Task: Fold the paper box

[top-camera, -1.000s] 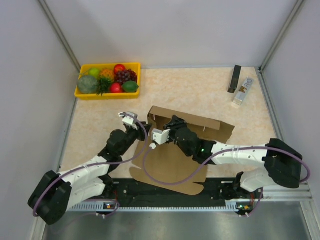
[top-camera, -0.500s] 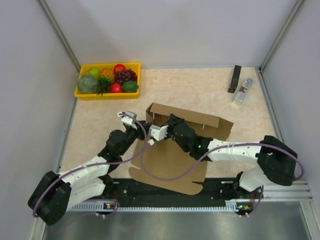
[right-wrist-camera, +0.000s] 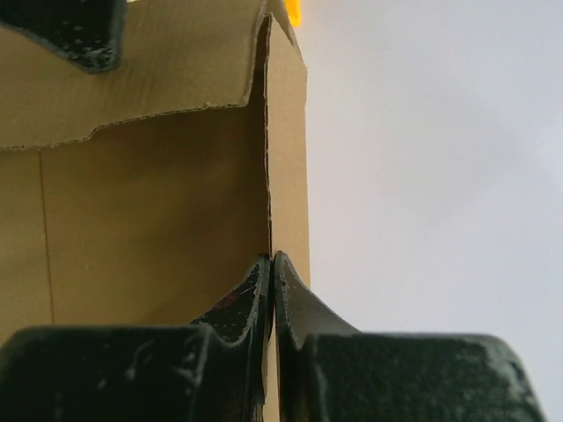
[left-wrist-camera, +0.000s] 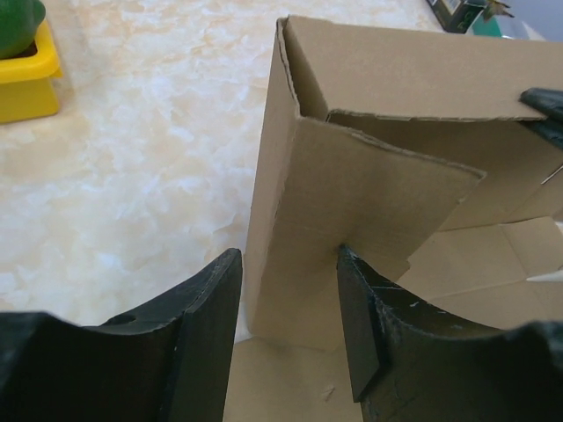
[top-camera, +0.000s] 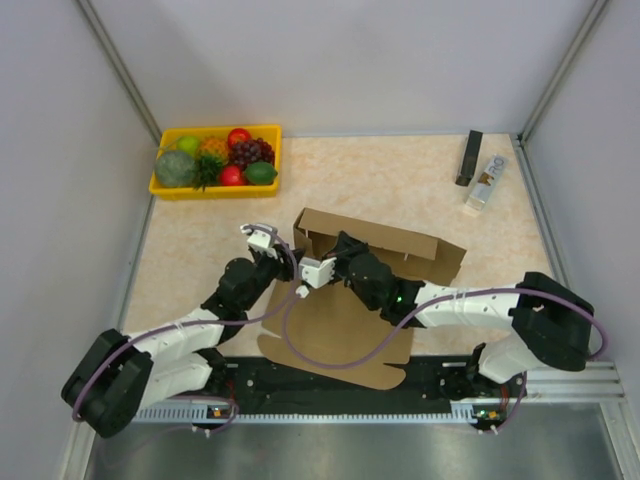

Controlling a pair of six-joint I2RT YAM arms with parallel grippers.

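A yellow tray [top-camera: 215,190] sits at the far left corner of the speckled beige table [top-camera: 380,180], holding a red apple [top-camera: 239,137], dark grapes [top-camera: 248,152], a green melon [top-camera: 175,168] and other fruit; at the far right, a black bar [top-camera: 468,158] lies just beside a small white carton [top-camera: 484,185]

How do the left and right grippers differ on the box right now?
The left gripper is open, its jaws astride the upright end flap of the paper box. The right gripper is shut and seems to pinch a wall edge. The left gripper comes from outside the box's left end, while the right gripper reaches across the flat panel. Both work at that same end.
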